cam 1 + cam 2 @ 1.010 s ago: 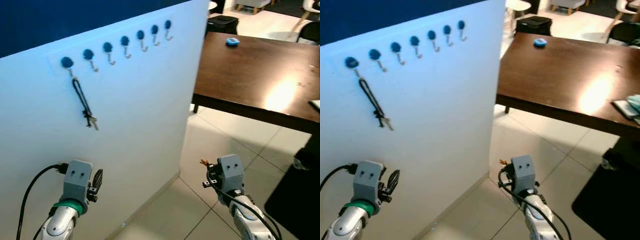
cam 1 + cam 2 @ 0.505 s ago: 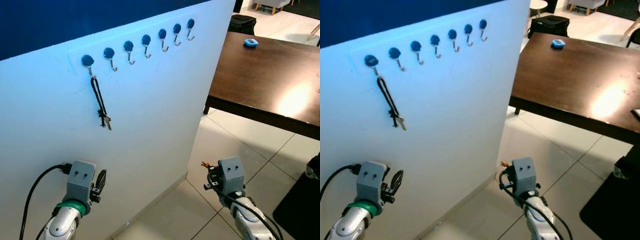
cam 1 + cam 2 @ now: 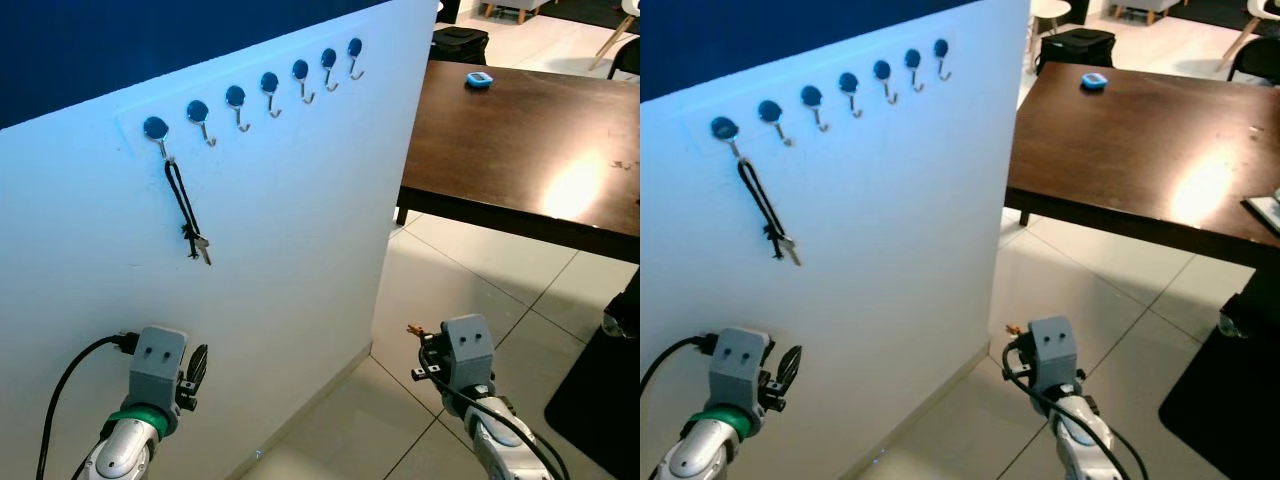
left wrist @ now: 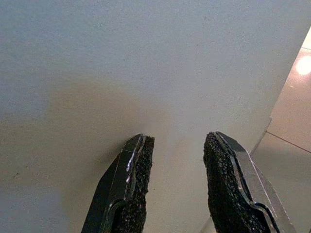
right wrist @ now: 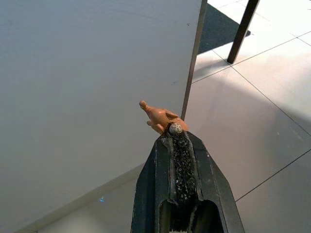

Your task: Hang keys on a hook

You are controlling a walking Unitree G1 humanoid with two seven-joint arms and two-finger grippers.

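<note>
I see both arms held low: my left gripper (image 4: 177, 187) faces the white wall panel (image 3: 300, 230), fingers apart; my right gripper (image 5: 175, 145) fingers are closed on a small orange piece (image 5: 158, 115). Black-looped keys (image 3: 186, 215) hang from the leftmost blue hook (image 3: 155, 128), dark wooden tabletop (image 3: 520, 140) to the right

Dark table (image 3: 520, 140) cut off at the frame's right edge, small blue object (image 3: 479, 80) on it too small to identify, keys (image 3: 199, 245) too small to count
</note>
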